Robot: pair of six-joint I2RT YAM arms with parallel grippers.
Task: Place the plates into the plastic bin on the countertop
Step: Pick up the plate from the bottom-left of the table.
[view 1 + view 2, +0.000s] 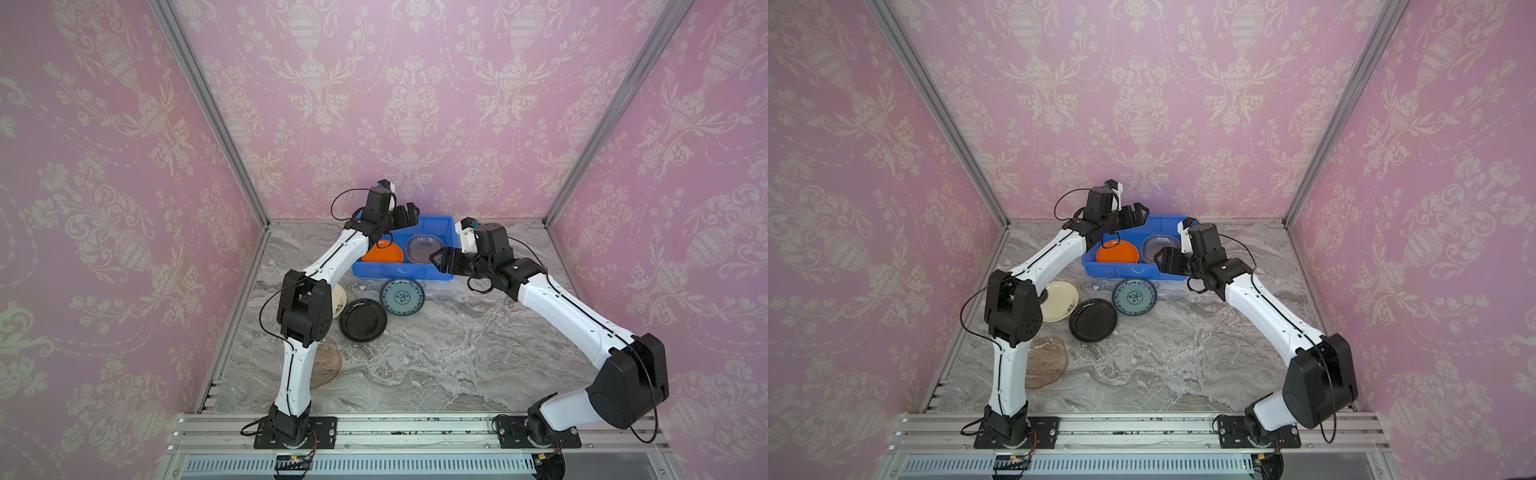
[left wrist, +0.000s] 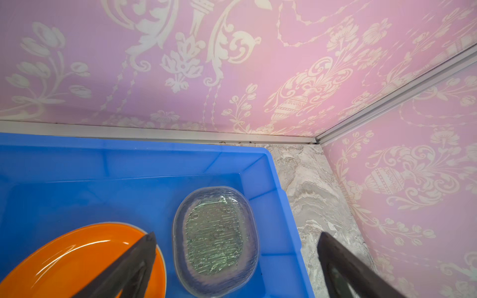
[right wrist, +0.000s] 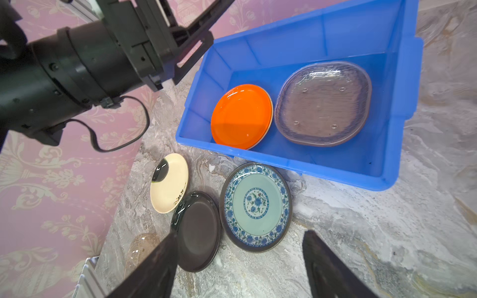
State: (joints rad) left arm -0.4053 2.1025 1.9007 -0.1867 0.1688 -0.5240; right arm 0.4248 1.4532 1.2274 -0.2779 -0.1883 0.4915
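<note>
An orange plate (image 3: 241, 116) and stacked clear rounded-square plates (image 3: 322, 103) lie side by side in the blue plastic bin (image 3: 284, 46). The cream plate (image 3: 169, 183), black plate (image 3: 198, 232), teal-patterned plate (image 3: 255, 206) and brownish translucent plate (image 1: 1046, 361) lie on the marble countertop (image 1: 436, 353) before it. The left gripper (image 2: 237, 234) and right gripper (image 3: 240, 233) hover at the bin, jaws wide apart, empty.

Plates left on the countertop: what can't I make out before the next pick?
- Cream plate: in a top view, mostly behind the left arm.
- Brownish translucent plate: partly behind that arm in both top views.
- Clear plates in the plastic bin: stack count unreadable, every view.
</note>
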